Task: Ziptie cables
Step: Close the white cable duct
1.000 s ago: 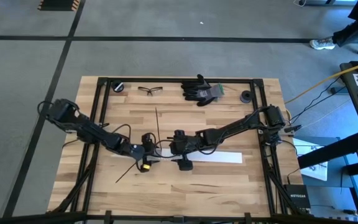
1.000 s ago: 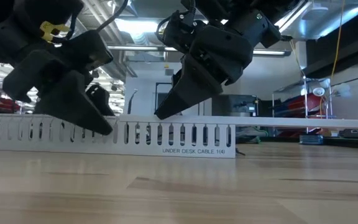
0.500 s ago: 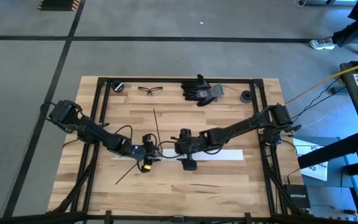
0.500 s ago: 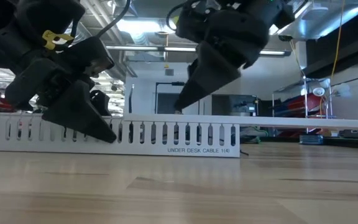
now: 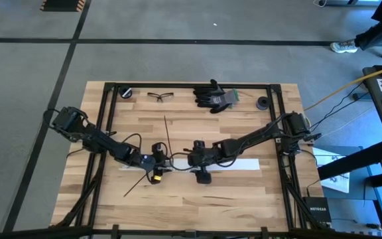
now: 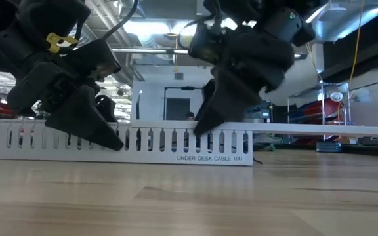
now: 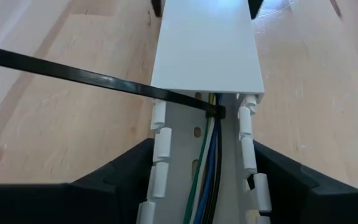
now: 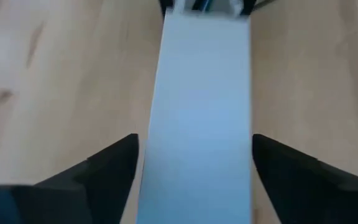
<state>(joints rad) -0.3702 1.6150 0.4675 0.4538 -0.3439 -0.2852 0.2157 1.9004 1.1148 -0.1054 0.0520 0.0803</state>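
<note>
The middle of the wooden table (image 5: 178,199) is crowded: the white slotted rail (image 5: 204,166) lies across it, and both arms reach in from either side to meet over it. The left gripper (image 5: 163,163) straddles the rail's open end, its fingers (image 7: 123,171) close on both sides of the slotted walls, leaving little room there. The right gripper (image 5: 192,158) straddles the covered stretch in the same way. A black zip tie (image 7: 73,76) crosses the rail and juts out sideways over the wood. Along the far edge lie a black glove (image 5: 214,96), safety glasses (image 5: 159,96) and two small dark round objects (image 5: 126,93). The near strip of the table lies bare.
</note>
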